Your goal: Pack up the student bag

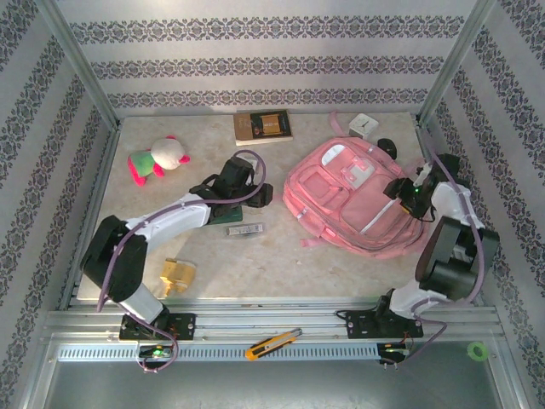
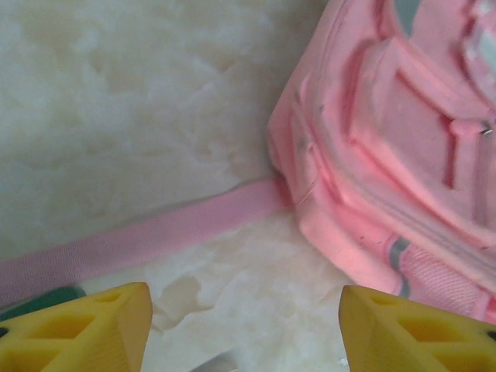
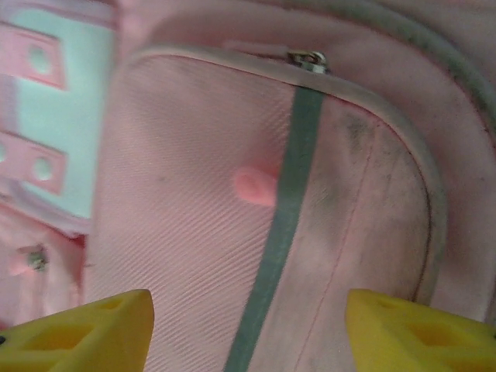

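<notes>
1. Nearest of all, an orange utility knife (image 1: pixel 272 343) is lying on the metal rail in front of the arm bases, and a green tape roll (image 1: pixel 478 350) is sitting off at the right end.
2. A small yellow-gold object (image 1: pixel 177 274) is resting on the counter (image 1: pixel 255 264) close to its near edge, beside the left arm.
3. A flat dark green item is lying a little farther in, just under the left arm's wrist.
4. The left tool (image 1: pixel 262 196) (image 2: pixel 244 325) is hanging low over the counter, just beside the left edge of the student bag (image 1: pixel 341 213) (image 2: pixel 403 155). Its yellow fingers (image 2: pixel 85 329) are standing well apart with nothing between them. A pink strap (image 2: pixel 155 236) is running flat across the counter from the bag's corner.
5. The student bag is lying flat on the right half of the counter, with its front pockets facing up.
6. The right tool (image 1: pixel 398 189) (image 3: pixel 248 329) is hovering over the bag's right side, above a pocket (image 3: pixel 178 232) with a grey stripe (image 3: pixel 283 209) and a zip pull (image 3: pixel 308 60). Its fingers (image 3: pixel 85 333) are spread wide and gripping nothing.
7. A pink-and-green plush toy (image 1: pixel 157 159) is sitting on the far left of the counter, well apart from the bag.
8. A brown book (image 1: pixel 262 127) and a white box (image 1: pixel 362 125) are lying against the far edge. A small black object (image 1: pixel 387 146) is sitting just beside the bag's far right corner.
</notes>
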Tool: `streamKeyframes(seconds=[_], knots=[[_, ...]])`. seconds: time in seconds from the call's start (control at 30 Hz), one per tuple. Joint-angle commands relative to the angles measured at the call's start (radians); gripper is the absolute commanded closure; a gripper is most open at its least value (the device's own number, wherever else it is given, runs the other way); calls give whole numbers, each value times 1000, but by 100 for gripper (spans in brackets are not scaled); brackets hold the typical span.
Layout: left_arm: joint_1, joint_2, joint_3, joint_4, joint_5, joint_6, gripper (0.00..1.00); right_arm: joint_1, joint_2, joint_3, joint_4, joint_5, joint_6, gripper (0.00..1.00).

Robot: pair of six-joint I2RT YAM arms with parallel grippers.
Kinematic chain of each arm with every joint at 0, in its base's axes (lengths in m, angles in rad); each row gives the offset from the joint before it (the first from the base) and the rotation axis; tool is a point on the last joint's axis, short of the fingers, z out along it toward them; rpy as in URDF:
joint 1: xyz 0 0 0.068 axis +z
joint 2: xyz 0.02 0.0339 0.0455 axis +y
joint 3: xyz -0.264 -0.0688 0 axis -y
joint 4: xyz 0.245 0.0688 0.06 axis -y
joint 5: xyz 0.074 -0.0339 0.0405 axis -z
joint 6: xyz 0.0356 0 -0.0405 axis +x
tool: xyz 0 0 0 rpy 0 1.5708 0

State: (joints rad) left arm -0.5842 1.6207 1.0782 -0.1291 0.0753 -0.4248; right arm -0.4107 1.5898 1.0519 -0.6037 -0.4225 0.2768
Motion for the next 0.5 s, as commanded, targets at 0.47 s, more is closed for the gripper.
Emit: streamKeyframes(seconds=[0.47], knots=[[3,12,34,-46,84,-31,33,489,-254,-428,164,-5,516,39]])
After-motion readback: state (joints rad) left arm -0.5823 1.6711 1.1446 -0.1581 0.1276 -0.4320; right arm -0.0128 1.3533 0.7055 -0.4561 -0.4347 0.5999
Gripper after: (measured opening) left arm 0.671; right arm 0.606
